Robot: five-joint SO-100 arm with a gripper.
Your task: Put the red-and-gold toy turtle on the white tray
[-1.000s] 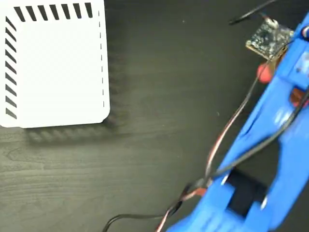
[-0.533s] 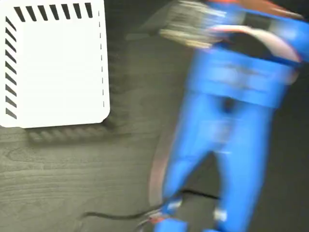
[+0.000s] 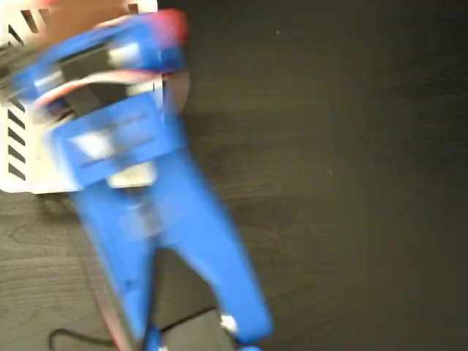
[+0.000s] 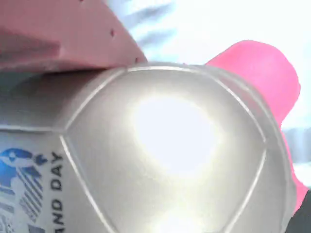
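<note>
1. A dark wood-grain table (image 3: 329,168) fills the fixed view, the white tray (image 3: 18,172) at its upper left.
2. The gripper (image 3: 157,33) is blurred there; in the wrist view the red-and-gold toy turtle (image 4: 175,145) sits tight against a coral finger (image 4: 63,39), so the jaws seem to pinch it.
3. The turtle hangs over the tray's right part, a red bit showing near the edge.
4. Judged step: carry nearly over. Next comes lowering and letting go further inside the rim.

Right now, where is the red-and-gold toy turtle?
The red-and-gold toy turtle fills the wrist view, pressed against the pincer's pinkish finger; in the fixed view the blurred blue arm reaches over the white tray, top left.
</note>
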